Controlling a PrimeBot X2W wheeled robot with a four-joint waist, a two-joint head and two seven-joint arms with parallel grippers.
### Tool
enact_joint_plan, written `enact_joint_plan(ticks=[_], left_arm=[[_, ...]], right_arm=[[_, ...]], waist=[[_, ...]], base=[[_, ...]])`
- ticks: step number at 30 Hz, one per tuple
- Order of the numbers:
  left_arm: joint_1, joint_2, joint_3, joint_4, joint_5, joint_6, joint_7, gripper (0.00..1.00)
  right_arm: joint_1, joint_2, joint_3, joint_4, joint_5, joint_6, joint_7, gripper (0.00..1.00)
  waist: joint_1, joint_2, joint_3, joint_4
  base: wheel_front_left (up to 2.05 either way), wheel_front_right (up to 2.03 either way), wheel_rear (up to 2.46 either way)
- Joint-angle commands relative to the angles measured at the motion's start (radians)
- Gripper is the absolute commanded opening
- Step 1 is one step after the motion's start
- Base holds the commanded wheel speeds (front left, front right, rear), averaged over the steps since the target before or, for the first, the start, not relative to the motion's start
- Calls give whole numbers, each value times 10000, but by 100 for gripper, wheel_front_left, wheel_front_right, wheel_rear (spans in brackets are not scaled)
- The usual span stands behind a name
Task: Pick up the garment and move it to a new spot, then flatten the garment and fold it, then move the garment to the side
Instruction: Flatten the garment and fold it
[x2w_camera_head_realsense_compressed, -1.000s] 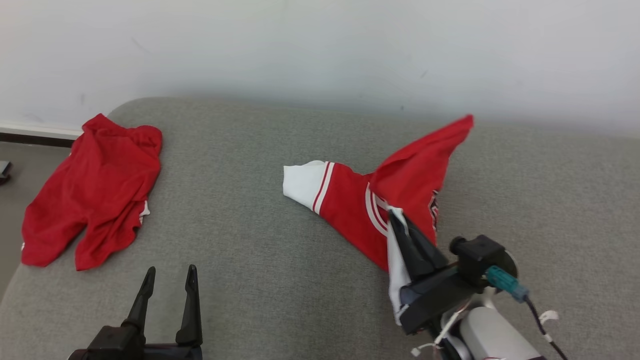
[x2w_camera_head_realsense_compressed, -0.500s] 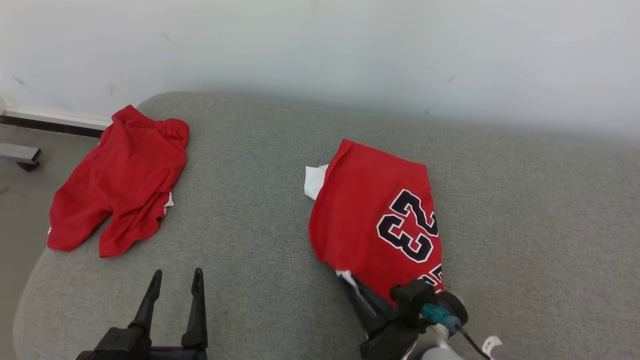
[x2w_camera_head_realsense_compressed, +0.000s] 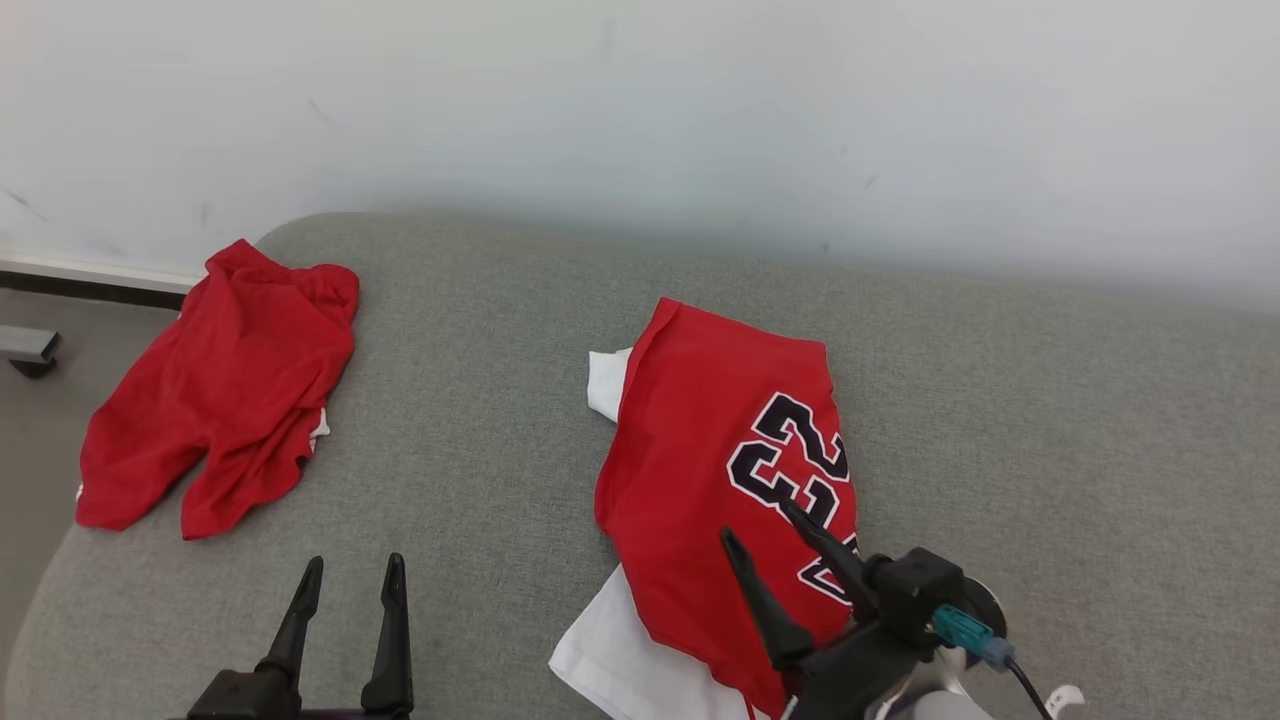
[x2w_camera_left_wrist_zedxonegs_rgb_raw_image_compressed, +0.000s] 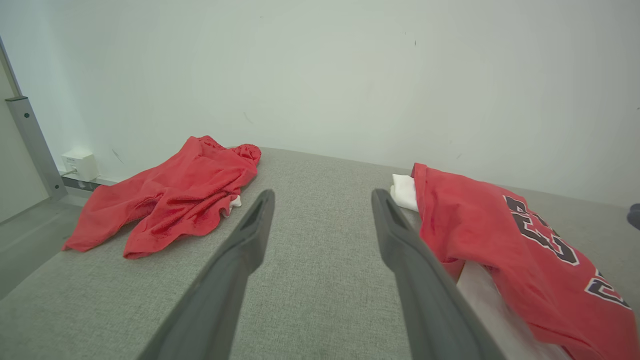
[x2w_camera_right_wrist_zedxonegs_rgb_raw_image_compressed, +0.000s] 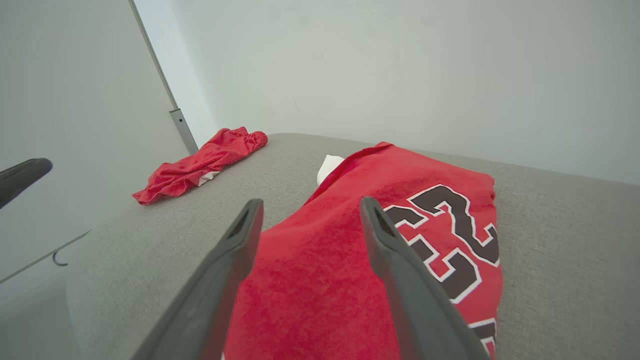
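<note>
A red jersey with a dark "23" and white sleeves lies folded on the grey cushion, right of centre. It appears again in the left wrist view as the jersey and in the right wrist view as the jersey. My right gripper hovers open over the jersey's near end, holding nothing. My left gripper stands open at the lower left, apart from the cloth, and shows again as the left gripper.
A crumpled pair of red shorts lies at the cushion's left edge, seen again as the shorts and the shorts. A white wall rises behind. Floor drops off to the left. Bare cushion spreads to the right.
My right gripper laid the jersey over into a fold, then let go and opened. A white sleeve now shows at the near edge. The head camera has shifted slightly.
</note>
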Motion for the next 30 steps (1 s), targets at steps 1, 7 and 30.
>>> enact_joint_plan(ticks=[1,7,30], left_arm=[[105,-9,37,-26,-25,24,-33,100],[98,-9,57,-7,-2,11,-33,100],[-147,-9,-262,-68,-241,108,-33,100]], right_arm=[[222,-53,-87,-101,-165,-26,-2,100],[414,-134,113,-124,-579,-26,-2,100],[-2483,569,1930,3971,-2569,-26,542,0]], waist=[[0,0,-43,-42],[0,0,-57,-37],[0,0,408,840]], base=[[0,0,0],[0,0,0],[0,0,0]])
